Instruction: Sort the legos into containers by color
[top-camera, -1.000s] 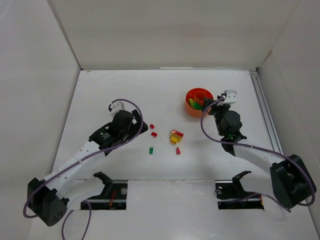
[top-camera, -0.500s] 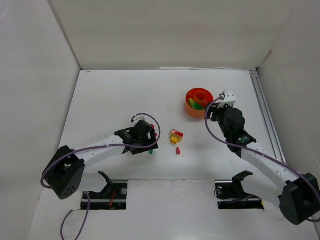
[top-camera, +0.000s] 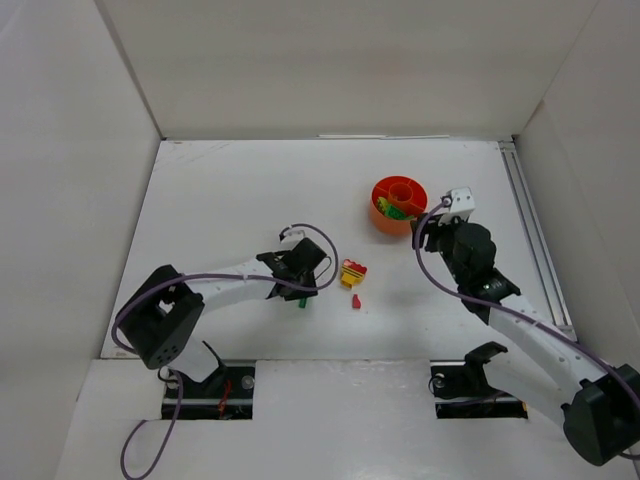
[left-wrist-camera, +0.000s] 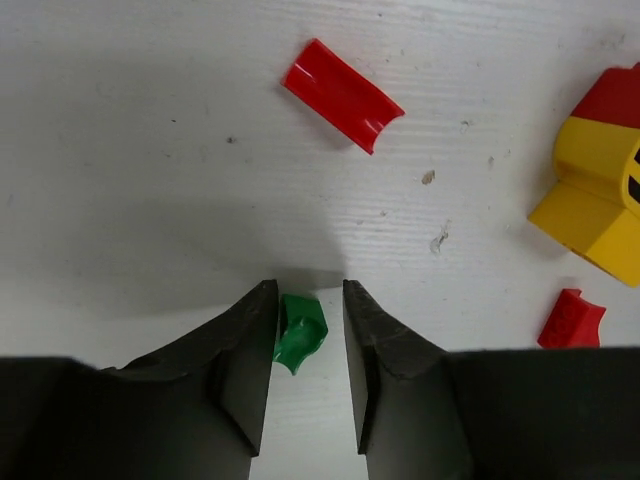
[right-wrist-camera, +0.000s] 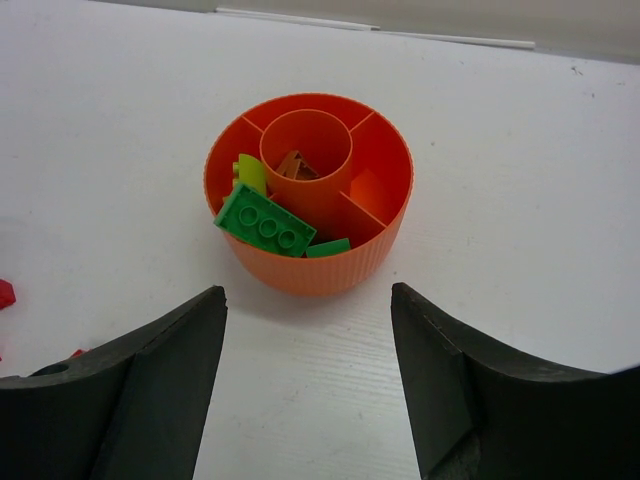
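A small green lego (left-wrist-camera: 300, 330) lies on the white table between the fingers of my left gripper (left-wrist-camera: 308, 288). The jaws are narrow: the left finger touches the brick and a thin gap shows at the right finger. From above, the left gripper (top-camera: 300, 292) stands over this green lego (top-camera: 301, 300). Ahead lie a red lego (left-wrist-camera: 343, 95), a smaller red one (left-wrist-camera: 570, 318) and a yellow-and-red piece (left-wrist-camera: 600, 190). The orange divided bowl (right-wrist-camera: 310, 270) holds a green plate (right-wrist-camera: 265, 222), a lime piece (right-wrist-camera: 250, 172) and a brown piece (right-wrist-camera: 295, 165). My right gripper (right-wrist-camera: 308, 292) is open and empty just short of the bowl.
White walls close in the table on the left, back and right. A metal rail (top-camera: 530, 225) runs along the right edge. The bowl (top-camera: 380, 215) sits at the back right, with the yellow-and-red piece (top-camera: 352, 272) and a red lego (top-camera: 356, 301) mid-table.
My left arm has swung right and come down over the green lego, and its jaws have narrowed from wide open. The right arm has shifted only slightly.
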